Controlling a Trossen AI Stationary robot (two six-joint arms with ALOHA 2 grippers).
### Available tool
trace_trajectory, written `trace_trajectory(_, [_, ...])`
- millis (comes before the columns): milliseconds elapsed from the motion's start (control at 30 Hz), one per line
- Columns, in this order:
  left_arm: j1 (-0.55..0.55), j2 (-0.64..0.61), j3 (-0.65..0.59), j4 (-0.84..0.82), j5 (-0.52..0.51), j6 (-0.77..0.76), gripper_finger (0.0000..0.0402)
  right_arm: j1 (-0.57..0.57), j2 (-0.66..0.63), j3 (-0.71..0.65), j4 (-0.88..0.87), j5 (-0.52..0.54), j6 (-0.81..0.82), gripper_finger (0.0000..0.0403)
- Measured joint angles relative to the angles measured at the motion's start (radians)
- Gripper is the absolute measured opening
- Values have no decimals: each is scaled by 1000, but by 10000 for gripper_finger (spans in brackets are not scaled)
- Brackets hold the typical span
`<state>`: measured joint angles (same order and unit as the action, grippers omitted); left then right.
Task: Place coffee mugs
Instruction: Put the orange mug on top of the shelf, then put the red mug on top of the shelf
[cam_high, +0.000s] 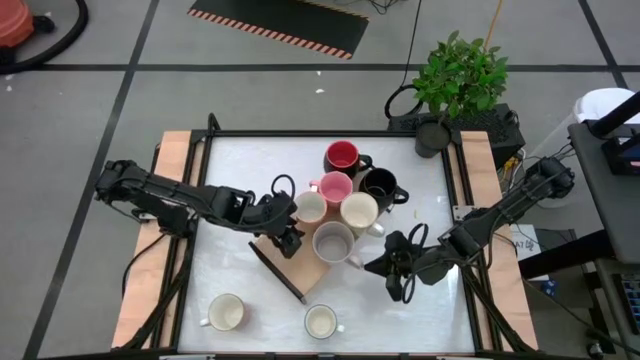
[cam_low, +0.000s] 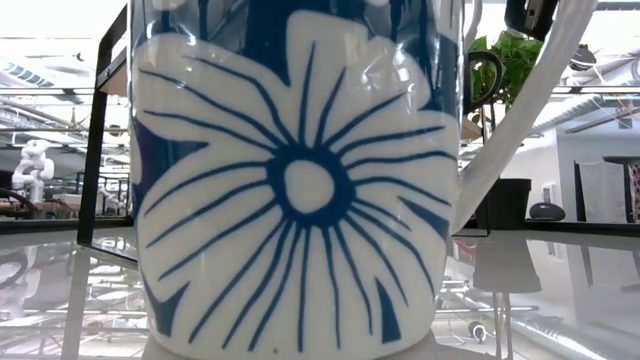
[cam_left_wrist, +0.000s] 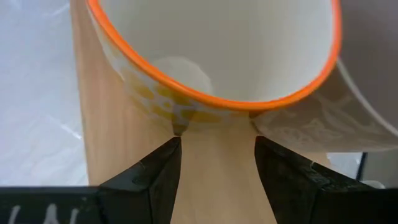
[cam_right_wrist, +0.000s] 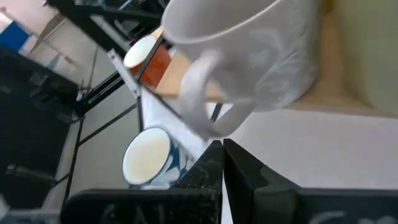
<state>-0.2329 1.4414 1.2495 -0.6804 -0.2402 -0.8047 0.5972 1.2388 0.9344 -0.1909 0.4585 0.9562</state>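
Six mugs stand clustered at the table's middle: red (cam_high: 342, 156), pink (cam_high: 333, 187), black (cam_high: 380, 185), two cream (cam_high: 310, 207) (cam_high: 360, 212) and grey (cam_high: 333, 242). The front ones stand on a wooden board (cam_high: 300, 268). My left gripper (cam_high: 290, 236) (cam_left_wrist: 217, 168) is open, high over the board, just short of the orange-rimmed cream mug (cam_left_wrist: 211, 56). My right gripper (cam_high: 392, 270) (cam_right_wrist: 224, 158) is shut, its tips just short of the grey mug's handle (cam_right_wrist: 202, 93). Two more cream mugs (cam_high: 226, 313) (cam_high: 321, 322) stand near the near edge.
A dark stick (cam_high: 278, 273) lies along the board's near-left edge. A potted green plant (cam_high: 455, 85) stands at the table's far right corner. The blue-flowered mug (cam_low: 300, 180) fills the low view. Bare white tabletop (cam_high: 240, 170) shows to the far left.
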Motion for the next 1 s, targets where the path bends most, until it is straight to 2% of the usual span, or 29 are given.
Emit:
trace_trajectory(233, [-20,0,0,-5,57,-10,209,0,0,0,0,-71,2,0])
trace_trajectory(500, [-47,-10,0,-75,77,-29,209,0,0,0,69,-71,-37,0])
trace_trajectory(1000, [-51,-22,1,-86,82,-44,209,-50,0,0,54,-44,-109,0])
